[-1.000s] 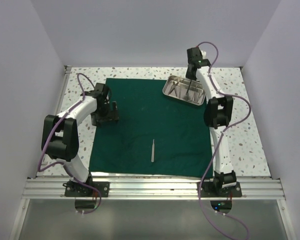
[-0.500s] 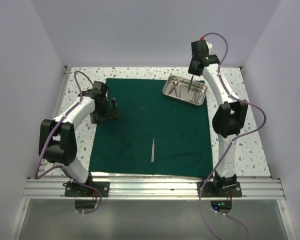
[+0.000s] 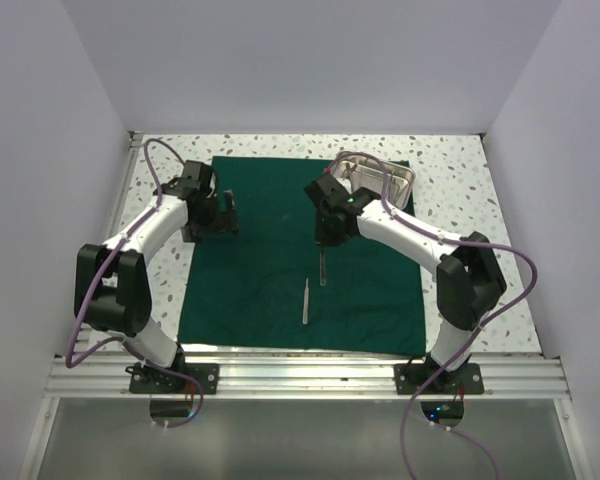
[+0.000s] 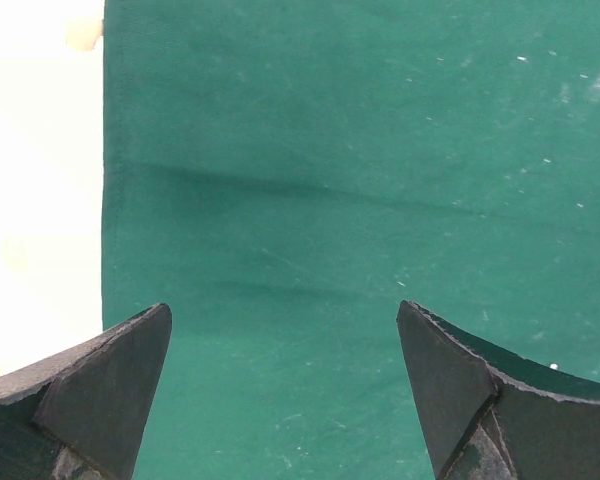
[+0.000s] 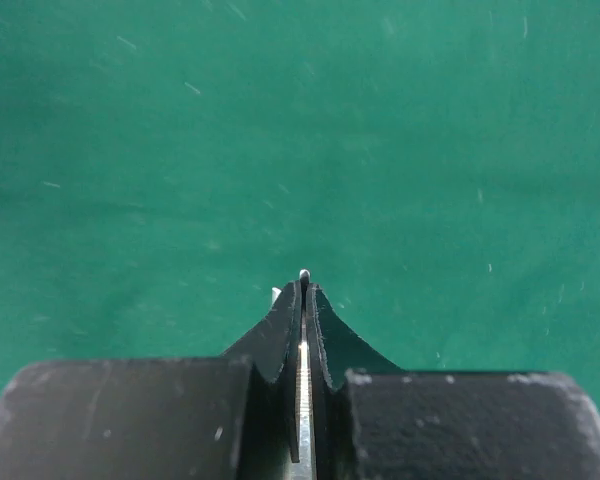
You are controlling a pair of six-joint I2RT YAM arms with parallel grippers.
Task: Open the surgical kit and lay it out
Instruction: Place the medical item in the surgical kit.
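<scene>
Right gripper (image 5: 305, 288), clenched on a slim instrument (image 3: 323, 268), hangs over the cloth (image 3: 270, 190) near the laid tweezers (image 3: 306, 300), the tray (image 3: 388, 182) at the cloth's far right corner and the left gripper (image 4: 283, 312) spread wide above the cloth's left edge, so the laying-out step looks under way and next calls for lowering and releasing beside the tweezers.

Matt grn cloth (image 3: 270, 270), shiny SS tray (image 3: 396, 186)

Deep plain green on the cloth (image 3: 280, 200), spread over a white worktop (image 3: 480, 240) flecked brown and grey. Far right, the tray (image 3: 400, 180) gleams silver, and there are silver tweezers (image 3: 306, 300) near. The left hand (image 4: 284, 315) is black, the right hand (image 5: 305, 285) black around a silver instrument (image 3: 323, 270). White arms (image 3: 152, 222), purple cables (image 3: 147, 148).
</scene>
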